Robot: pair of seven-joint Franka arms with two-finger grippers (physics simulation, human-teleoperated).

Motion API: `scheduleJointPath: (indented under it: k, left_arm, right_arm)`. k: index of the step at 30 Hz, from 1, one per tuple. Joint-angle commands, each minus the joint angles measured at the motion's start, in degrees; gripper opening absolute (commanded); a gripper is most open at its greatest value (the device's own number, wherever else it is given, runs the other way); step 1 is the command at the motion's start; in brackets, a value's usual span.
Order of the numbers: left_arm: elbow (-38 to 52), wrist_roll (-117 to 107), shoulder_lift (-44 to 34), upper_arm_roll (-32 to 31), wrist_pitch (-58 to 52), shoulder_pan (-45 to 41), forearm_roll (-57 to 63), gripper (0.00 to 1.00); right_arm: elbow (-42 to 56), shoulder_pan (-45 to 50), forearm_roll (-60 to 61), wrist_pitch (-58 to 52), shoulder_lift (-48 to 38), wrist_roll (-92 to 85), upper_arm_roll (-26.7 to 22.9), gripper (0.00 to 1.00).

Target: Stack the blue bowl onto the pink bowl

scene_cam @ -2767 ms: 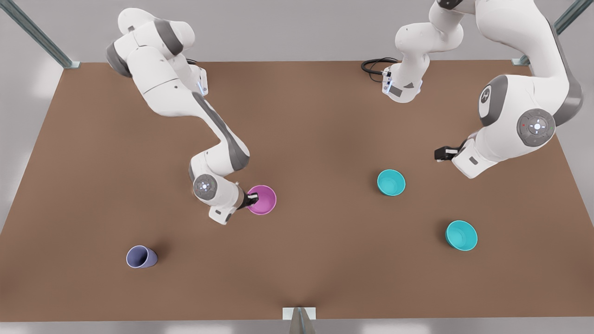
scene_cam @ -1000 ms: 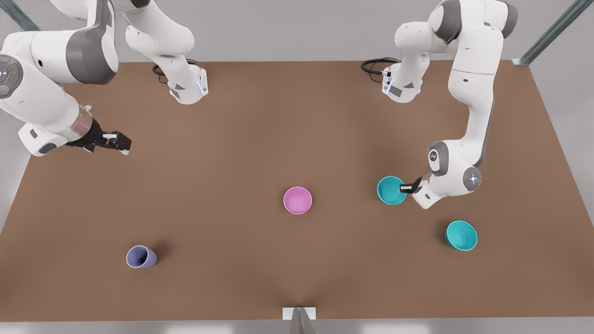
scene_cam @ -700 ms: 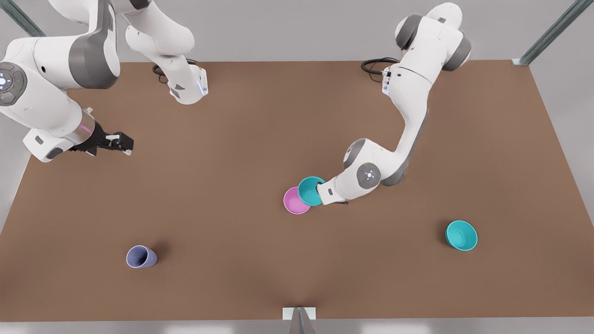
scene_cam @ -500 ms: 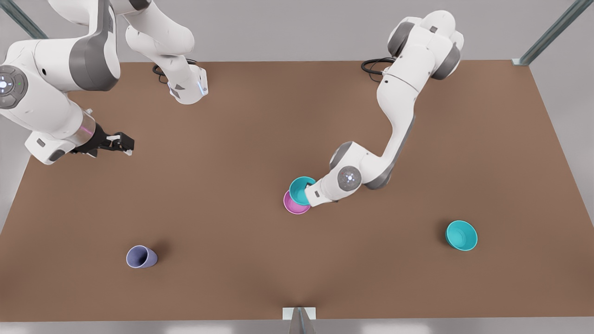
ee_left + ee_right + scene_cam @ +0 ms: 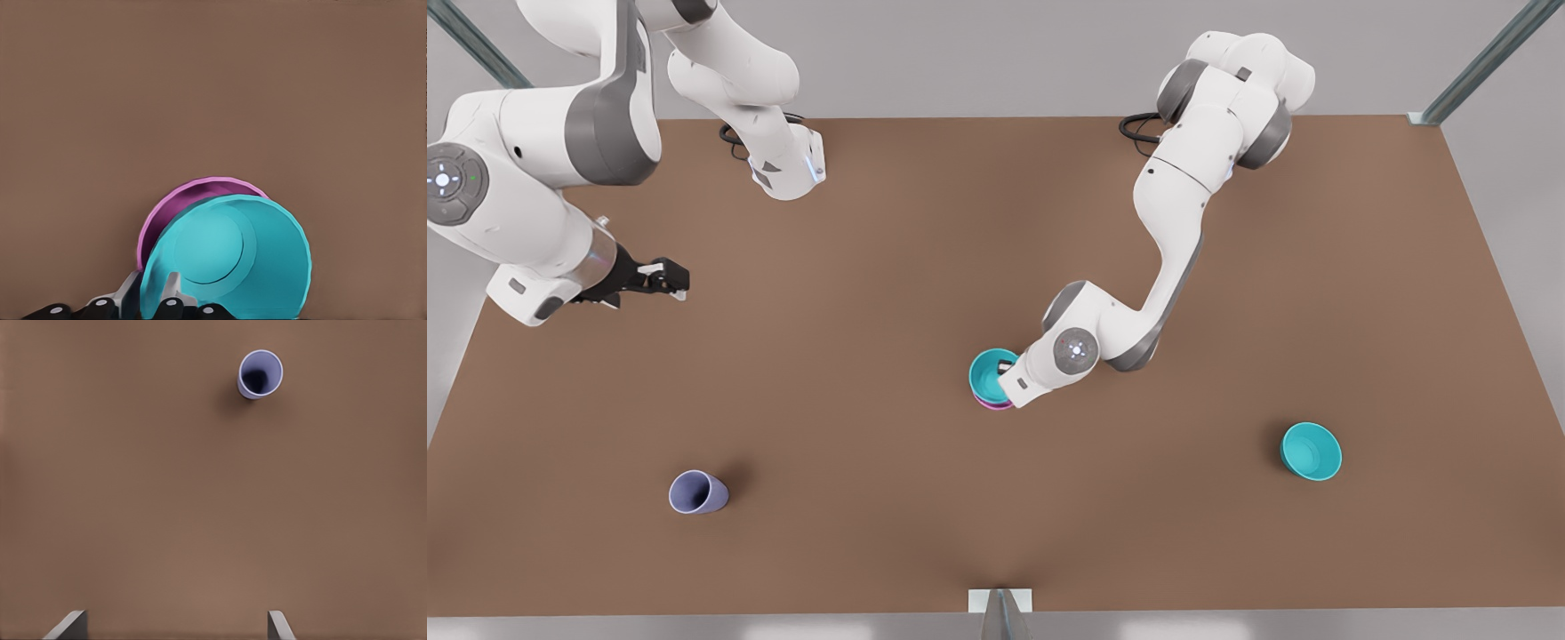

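- The blue bowl [image 5: 989, 375] sits over the pink bowl [image 5: 991, 404] near the middle of the brown tabletop [image 5: 925, 267]; in the front view just a thin pink crescent shows below the teal rim.
- In the left wrist view the blue bowl [image 5: 230, 263] is tilted and overlaps the pink bowl [image 5: 175, 213], whose rim peeks out behind it on 1 side. Whether it has fully settled inside cannot be told.
- The left claw [image 5: 1007, 364] is clamped on the blue bowl's rim, 1 finger inside the bowl and 1 outside; its fingers [image 5: 169, 297] straddle the wall in the left wrist view.
- The right claw [image 5: 665, 277] hangs above the tabletop at the front view's left, well apart from both bowls, waiting. Its 2 fingers [image 5: 67, 625] stand spread with nothing between them.
- A second teal bowl [image 5: 1311, 451] rests alone toward the front view's right, well apart from the stack.
- A lavender-blue cup [image 5: 697, 492] stands toward the front view's lower left; the right wrist view looks down on the same cup [image 5: 260, 375].
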Motion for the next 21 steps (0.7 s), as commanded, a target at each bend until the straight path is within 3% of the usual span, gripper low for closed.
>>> scheduleJointPath:
  k: [1,3,4,5,6,7,12,16,21]
  left_arm:
    - [0.1,-11.5,-0.1,0.0,-0.2,0.0,1.0,1.0]
    - [-0.1,-8.6,-1.6,0.2,-4.1,1.6,1.5,1.0]
    - [0.3,-8.1,-7.6,0.2,-18.9,6.7,3.0,1.0]
    - [1.0,-7.0,-15.9,0.3,-31.8,12.7,11.9,1.0]
    - [11.1,-6.2,-16.2,0.2,-40.4,15.5,10.5,1.0]
    - [13.8,-6.1,-15.7,0.4,-45.6,16.5,10.1,1.0]
    - [17.8,-5.7,-16.1,0.2,-51.6,20.2,10.4,1.0]
    - [17.8,9.5,-23.4,0.2,-54.6,24.0,13.7,1.0]
    - [18.0,9.5,-23.3,0.4,-54.6,24.5,14.1,1.0]
  right_arm:
    - [-0.1,-0.1,0.1,0.0,-0.1,-2.4,0.0,1.0]
    - [-0.1,0.0,0.1,-0.1,-0.1,-2.4,0.0,1.0]
    - [-0.1,0.0,0.1,-0.1,0.0,-2.4,0.0,1.0]
    - [-0.1,0.0,0.1,-0.1,0.0,-2.4,0.0,1.0]
    - [-0.1,0.0,0.1,-0.1,0.0,-2.4,0.0,1.0]
    - [-0.1,0.0,0.1,0.0,0.0,-2.4,0.0,1.0]
    - [-0.1,-0.1,0.2,0.0,0.3,-2.4,0.0,1.0]
    - [0.0,-0.1,0.3,0.1,0.4,-2.4,0.0,1.0]
    - [0.0,-0.1,0.3,0.0,0.5,-2.4,0.0,1.0]
